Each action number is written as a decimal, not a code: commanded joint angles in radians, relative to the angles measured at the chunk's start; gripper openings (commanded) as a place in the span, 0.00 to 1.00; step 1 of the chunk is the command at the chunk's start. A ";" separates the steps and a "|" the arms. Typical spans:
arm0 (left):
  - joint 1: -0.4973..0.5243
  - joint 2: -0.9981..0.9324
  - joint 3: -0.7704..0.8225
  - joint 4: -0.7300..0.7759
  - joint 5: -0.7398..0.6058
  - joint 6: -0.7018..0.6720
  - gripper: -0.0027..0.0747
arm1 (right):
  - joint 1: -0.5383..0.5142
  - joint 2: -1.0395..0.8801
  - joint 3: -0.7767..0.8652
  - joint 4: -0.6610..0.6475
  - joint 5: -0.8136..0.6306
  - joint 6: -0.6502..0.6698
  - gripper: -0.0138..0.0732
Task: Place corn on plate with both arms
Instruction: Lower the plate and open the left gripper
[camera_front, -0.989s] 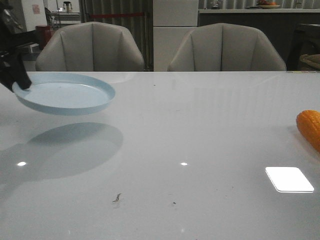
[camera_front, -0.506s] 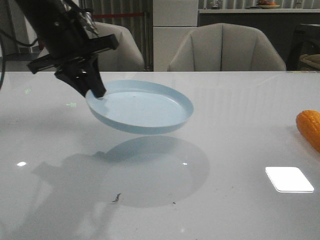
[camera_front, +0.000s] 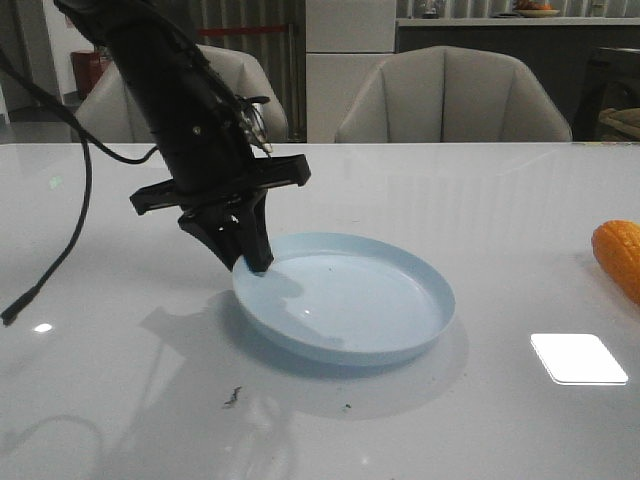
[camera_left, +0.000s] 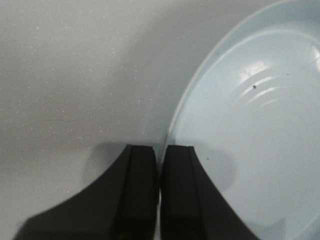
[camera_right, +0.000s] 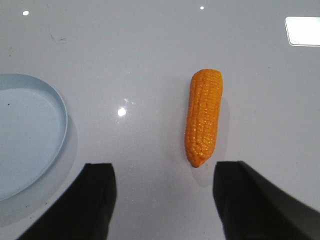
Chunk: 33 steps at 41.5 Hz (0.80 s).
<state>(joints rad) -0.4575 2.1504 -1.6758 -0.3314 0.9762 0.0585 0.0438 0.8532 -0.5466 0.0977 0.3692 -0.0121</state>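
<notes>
The pale blue plate (camera_front: 345, 295) rests on the white table near the middle. My left gripper (camera_front: 252, 262) is shut on the plate's left rim, one finger inside and one outside; the left wrist view shows the plate (camera_left: 250, 125) and my gripper (camera_left: 159, 150) pinching its thin edge. The orange corn (camera_front: 620, 256) lies on the table at the far right edge of the front view. In the right wrist view the corn (camera_right: 203, 116) lies flat, tapered end toward my right gripper (camera_right: 164, 170), which is open and empty above the table. The plate's edge (camera_right: 30, 130) shows there too.
Two grey chairs (camera_front: 450, 95) stand behind the table's far edge. A black cable (camera_front: 70, 220) hangs from the left arm over the table's left side. A bright rectangular light reflection (camera_front: 578, 358) lies at the right front. Small dark specks (camera_front: 233, 397) mark the near table.
My left arm has carried the plate from the far left, raised in the air, rightward and down to the table's middle. The corn has not moved.
</notes>
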 joint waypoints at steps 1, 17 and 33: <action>-0.014 -0.056 -0.032 0.002 -0.022 -0.002 0.33 | -0.005 -0.004 -0.033 0.003 -0.057 -0.006 0.77; -0.018 -0.060 -0.034 0.057 0.037 -0.002 0.53 | -0.005 -0.004 -0.033 0.003 -0.058 -0.006 0.77; -0.011 -0.096 -0.243 0.225 0.065 0.040 0.51 | -0.005 -0.004 -0.033 0.003 -0.062 -0.006 0.77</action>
<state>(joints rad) -0.4678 2.1498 -1.8495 -0.1177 1.0984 0.1008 0.0438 0.8532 -0.5466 0.0977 0.3754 -0.0121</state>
